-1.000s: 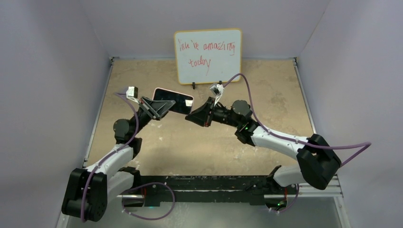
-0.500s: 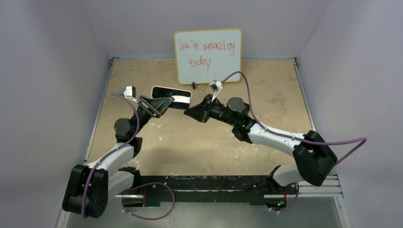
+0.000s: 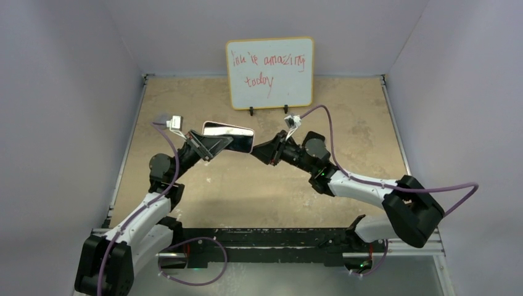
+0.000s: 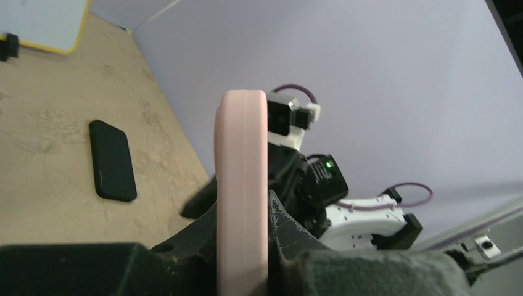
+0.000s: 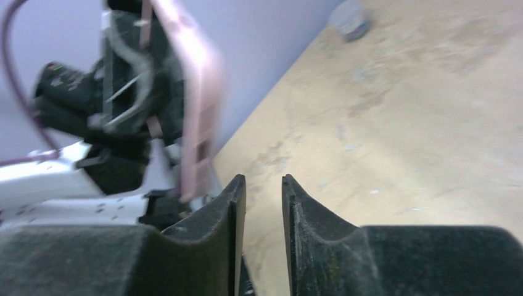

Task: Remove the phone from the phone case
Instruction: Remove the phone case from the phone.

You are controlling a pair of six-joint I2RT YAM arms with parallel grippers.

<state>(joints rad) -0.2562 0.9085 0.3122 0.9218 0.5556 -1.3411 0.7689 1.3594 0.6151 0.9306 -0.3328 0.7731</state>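
Note:
My left gripper (image 3: 216, 143) holds the pink phone case (image 3: 227, 125) above the table's middle, shut on it. The phone (image 3: 231, 139) sits inside, its glossy screen showing within the pink rim. In the left wrist view the case (image 4: 242, 154) stands edge-on, clamped between the two fingers (image 4: 290, 228). My right gripper (image 3: 256, 151) points at the case's right end, just short of it. The right wrist view has its jaws (image 5: 264, 182) a narrow gap apart with only table between them, and the blurred case (image 5: 197, 111) lies up to the left.
A whiteboard (image 3: 269, 72) with red writing stands at the back. A black, phone-shaped slab (image 4: 112, 160) lies flat on the tan table (image 3: 358, 117) in the left wrist view; the top view shows only part of it, behind the right arm. Grey walls close in three sides.
The left gripper has tipped the case and carried it slightly right and nearer. The right gripper has drawn back to the right, and its jaws have parted a little.

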